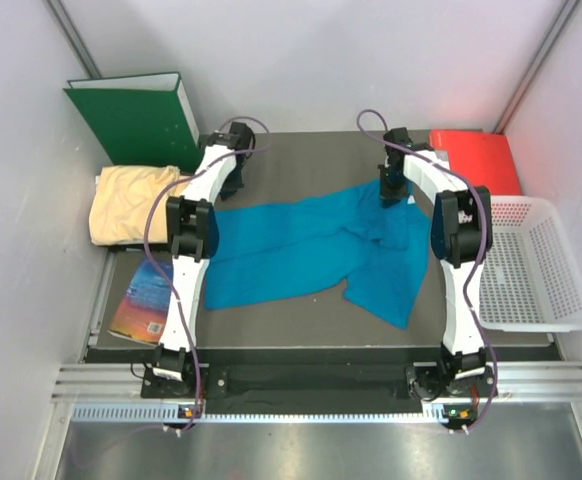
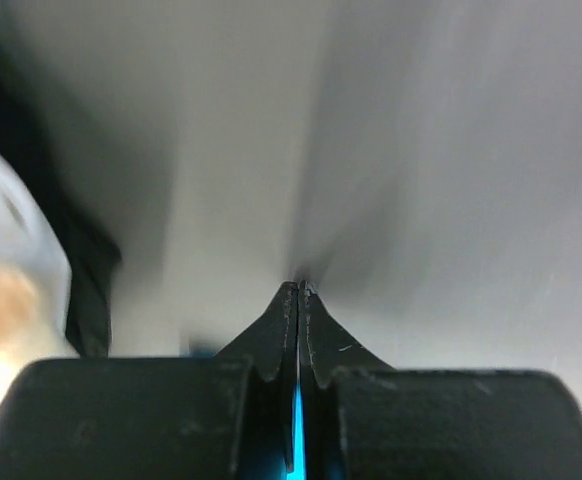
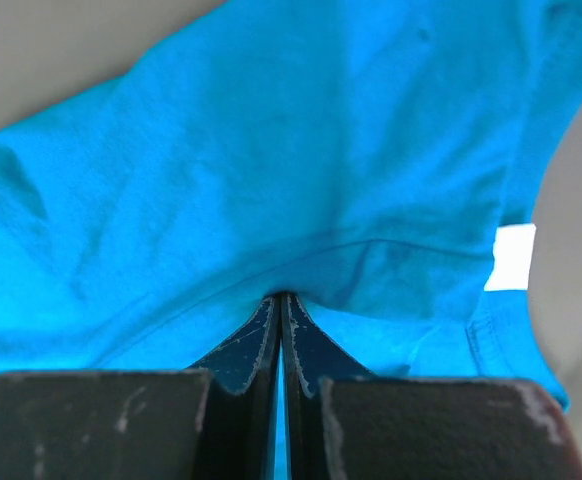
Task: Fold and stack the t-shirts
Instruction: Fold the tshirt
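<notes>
The teal-blue t-shirt (image 1: 311, 250) lies stretched across the dark table, rumpled at its right end. My left gripper (image 1: 233, 188) is at the shirt's far left corner; in the left wrist view its jaws (image 2: 299, 290) are shut with a sliver of teal cloth (image 2: 297, 430) between them. My right gripper (image 1: 391, 195) is at the shirt's far right edge, shut on the teal cloth (image 3: 271, 180) that fills the right wrist view, with the white neck label (image 3: 511, 257) at the right. The pale yellow-orange t-shirt (image 1: 131, 203) lies folded at the left edge.
A green binder (image 1: 136, 115) stands at the back left and a red folder (image 1: 476, 160) lies at the back right. A white plastic basket (image 1: 531, 265) sits at the right. A book (image 1: 146, 300) lies at the front left beside the left arm.
</notes>
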